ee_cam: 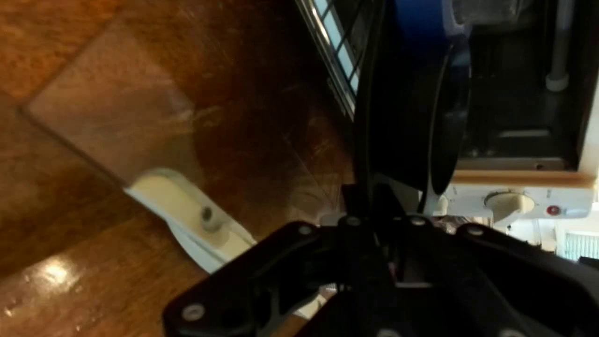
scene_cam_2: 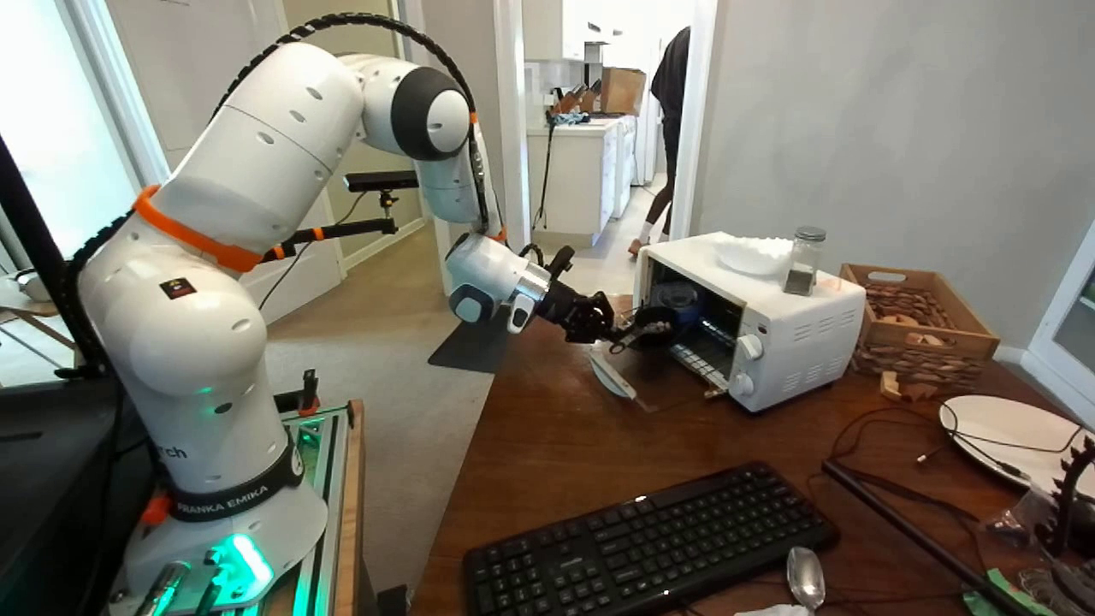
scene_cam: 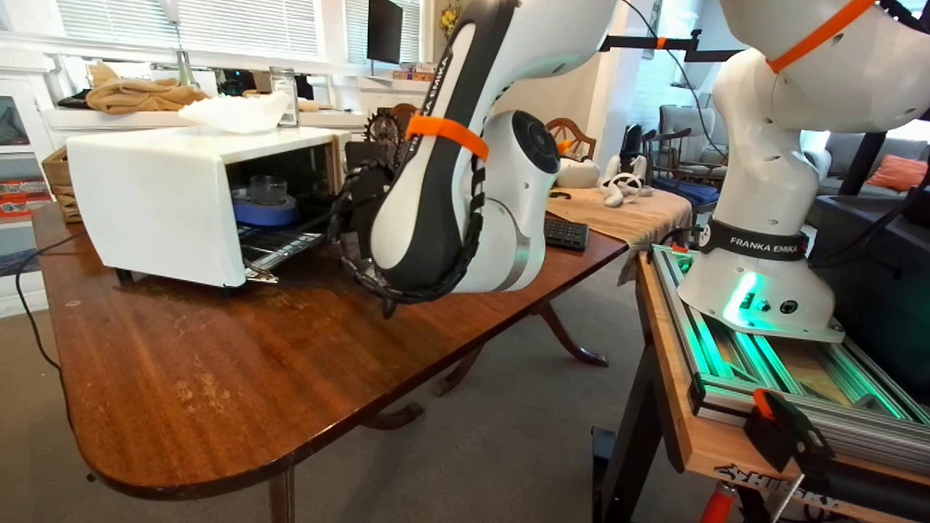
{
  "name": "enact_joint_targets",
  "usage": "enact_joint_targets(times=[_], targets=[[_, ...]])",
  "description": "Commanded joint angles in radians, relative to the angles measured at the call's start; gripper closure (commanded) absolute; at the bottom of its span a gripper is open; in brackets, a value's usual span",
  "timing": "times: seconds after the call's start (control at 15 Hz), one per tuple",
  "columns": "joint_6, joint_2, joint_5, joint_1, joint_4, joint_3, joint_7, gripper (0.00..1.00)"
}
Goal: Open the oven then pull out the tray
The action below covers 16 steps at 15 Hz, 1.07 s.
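Observation:
The white oven (scene_cam: 160,211) stands on the wooden table with its front uncovered. Its glass door lies folded down over the tabletop, and the pale door handle (ee_cam: 196,220) shows in the wrist view. A dark round tray (scene_cam_2: 652,332) sticks out, tilted, at the oven mouth. My gripper (ee_cam: 369,199) is shut on the near edge of this tray, which runs between the fingertips; in an exterior view the gripper (scene_cam_2: 618,332) is in front of the opening. Inside are a wire rack (scene_cam: 283,243) and a blue dish (scene_cam: 265,212) with a glass cup (scene_cam: 268,189). The arm mostly hides the gripper in an exterior view.
A white bowl (scene_cam_2: 754,255) and a glass jar (scene_cam_2: 804,261) rest on top of the oven. Beside it stands a woven basket (scene_cam_2: 928,321). A black keyboard (scene_cam_2: 650,547), a spoon (scene_cam_2: 806,577), a white plate (scene_cam_2: 1018,432) and loose cables occupy the table.

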Motion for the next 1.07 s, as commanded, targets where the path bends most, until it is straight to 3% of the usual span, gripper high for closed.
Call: enact_joint_targets(times=[0.0, 0.47, 0.73, 1.0], targets=[[0.000, -0.091, -0.052, -0.014, -0.203, -0.028, 0.141, 0.97], [-0.001, -0.216, -0.070, -0.129, -0.384, 0.001, 0.083, 0.97], [0.013, -0.242, -0.050, -0.088, -0.422, -0.010, 0.095, 0.97], [0.012, -0.225, 0.024, 0.028, -0.415, -0.055, 0.099, 0.97]])
